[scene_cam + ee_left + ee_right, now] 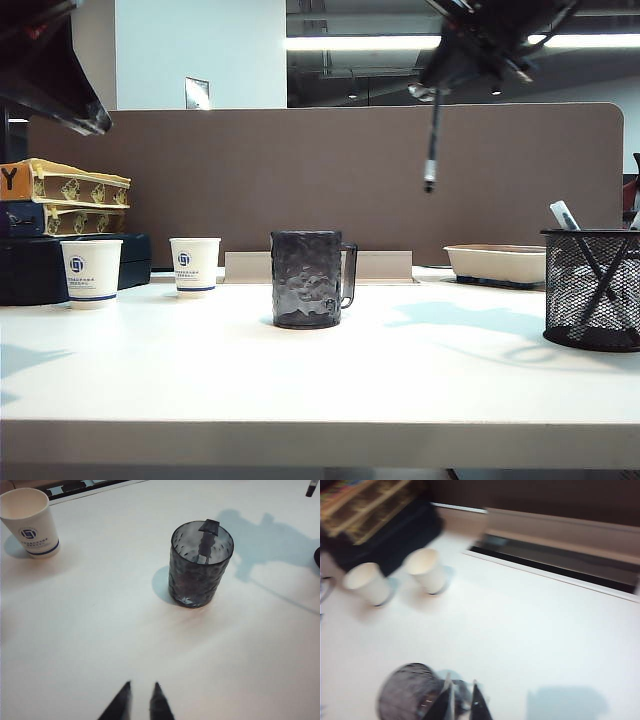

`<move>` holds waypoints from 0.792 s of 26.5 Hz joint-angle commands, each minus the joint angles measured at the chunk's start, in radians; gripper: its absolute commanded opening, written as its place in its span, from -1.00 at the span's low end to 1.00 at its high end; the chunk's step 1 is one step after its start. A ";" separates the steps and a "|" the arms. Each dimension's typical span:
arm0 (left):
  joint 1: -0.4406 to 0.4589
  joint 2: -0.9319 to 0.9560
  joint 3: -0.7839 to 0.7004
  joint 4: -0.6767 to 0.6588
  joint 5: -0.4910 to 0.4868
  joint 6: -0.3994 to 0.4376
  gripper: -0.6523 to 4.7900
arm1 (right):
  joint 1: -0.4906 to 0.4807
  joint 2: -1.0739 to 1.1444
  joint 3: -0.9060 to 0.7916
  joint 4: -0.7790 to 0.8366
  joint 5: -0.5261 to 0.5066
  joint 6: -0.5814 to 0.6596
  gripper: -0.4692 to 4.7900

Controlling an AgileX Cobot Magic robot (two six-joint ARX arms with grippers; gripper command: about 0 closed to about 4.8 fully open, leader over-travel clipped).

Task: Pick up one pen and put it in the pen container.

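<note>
A slim dark pen hangs tip-down high above the table, and my right gripper is shut on its upper end, above and to the right of the dark dimpled mug. The pen's lower end shows in the left wrist view as well. The black wire-mesh pen container stands at the table's right edge with other pens in it. My left gripper is shut and empty, high over bare table in front of the mug. The right wrist view is blurred; the gripper is above and to the right of the mug.
Two white paper cups stand at the back left, next to stacked yellow and dark boxes. A shallow beige tray lies at the back right. A brown partition runs behind the table.
</note>
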 commanded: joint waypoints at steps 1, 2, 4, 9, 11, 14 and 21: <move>-0.001 -0.028 0.002 -0.019 -0.022 0.000 -0.58 | -0.029 -0.033 0.005 -0.016 0.014 -0.010 -0.74; -0.001 -0.032 0.002 -0.022 -0.029 0.000 -0.58 | -0.043 -0.043 0.006 -0.028 0.016 -0.010 -0.74; -0.001 -0.043 0.002 -0.028 -0.038 -0.001 -0.58 | -0.072 -0.071 0.005 -0.060 0.037 -0.015 -0.74; -0.001 -0.049 -0.013 -0.032 -0.040 -0.026 -0.58 | -0.107 -0.142 0.005 -0.126 0.085 -0.070 -0.74; -0.001 -0.051 -0.019 -0.034 -0.039 -0.027 -0.58 | -0.108 -0.163 0.005 -0.150 0.098 -0.092 -0.74; -0.001 -0.069 -0.021 -0.042 -0.040 -0.027 -0.58 | -0.108 -0.180 0.001 -0.210 0.130 -0.119 -0.74; -0.001 -0.173 -0.064 -0.071 -0.044 -0.031 -0.58 | -0.112 -0.280 -0.172 -0.161 0.193 -0.142 -0.68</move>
